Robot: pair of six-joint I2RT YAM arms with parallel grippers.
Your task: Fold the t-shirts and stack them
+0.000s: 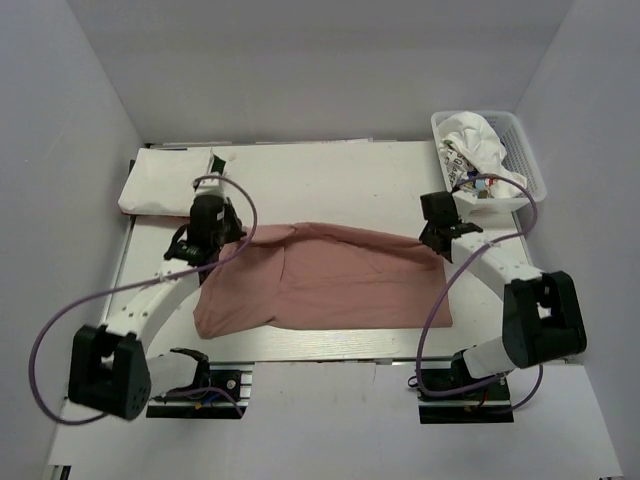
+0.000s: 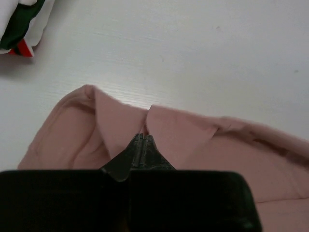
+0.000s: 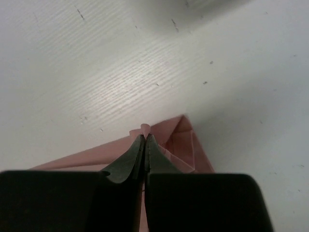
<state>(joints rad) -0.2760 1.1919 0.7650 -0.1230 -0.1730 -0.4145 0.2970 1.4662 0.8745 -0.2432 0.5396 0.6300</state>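
left arm (image 1: 150,295) and right arm (image 1: 497,263) angle inward, jaws pinching pink t-shirt (image 1: 330,285).

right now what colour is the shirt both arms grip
Dusty-pink t-shirt, clearest in the top external view.

White lattice basket (image 1: 528,155), far right.

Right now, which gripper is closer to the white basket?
Right. The right gripper, shut on the pink t-shirt, is close beside the basket; the left gripper holds the shirt's opposite end, far off.
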